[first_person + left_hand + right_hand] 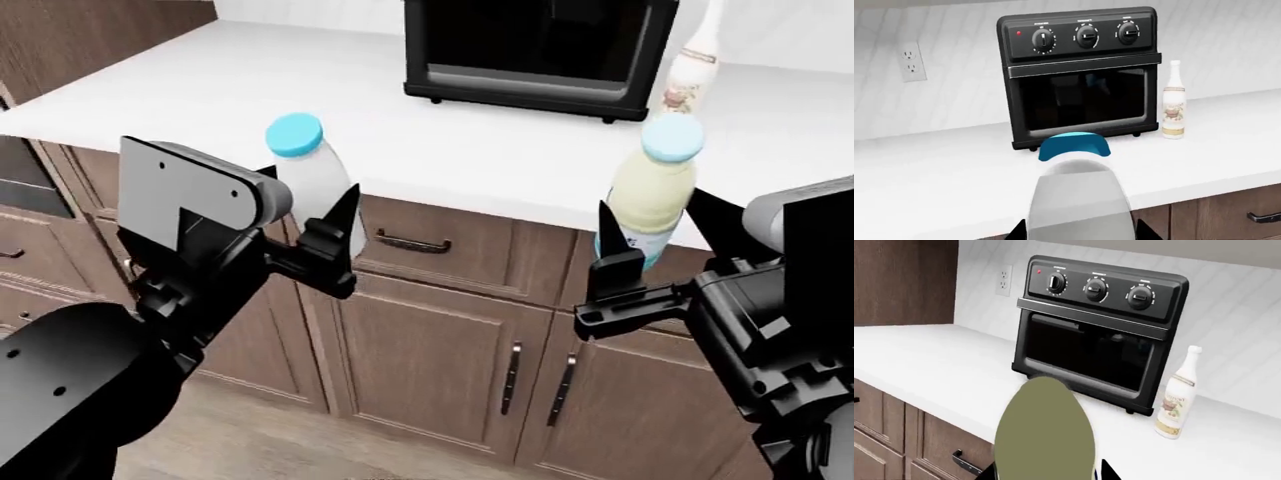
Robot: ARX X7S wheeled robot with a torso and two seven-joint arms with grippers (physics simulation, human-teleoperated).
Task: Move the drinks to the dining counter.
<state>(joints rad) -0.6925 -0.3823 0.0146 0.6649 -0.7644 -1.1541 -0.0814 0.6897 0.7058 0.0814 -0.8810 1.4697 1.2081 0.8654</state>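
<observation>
Holding two drinks clear of the counter edge, ready to carry.
Left gripper (336,232) is clamped on the plain white bottle with light-blue cap (310,172); right gripper (638,262) grips the pale-yellow bottle with blue label (653,195). A tall cream slim-necked bottle (1173,101) stands beside the black countertop oven (1081,75). Next, I judge, the base must turn toward the dining counter, unseen here.
</observation>
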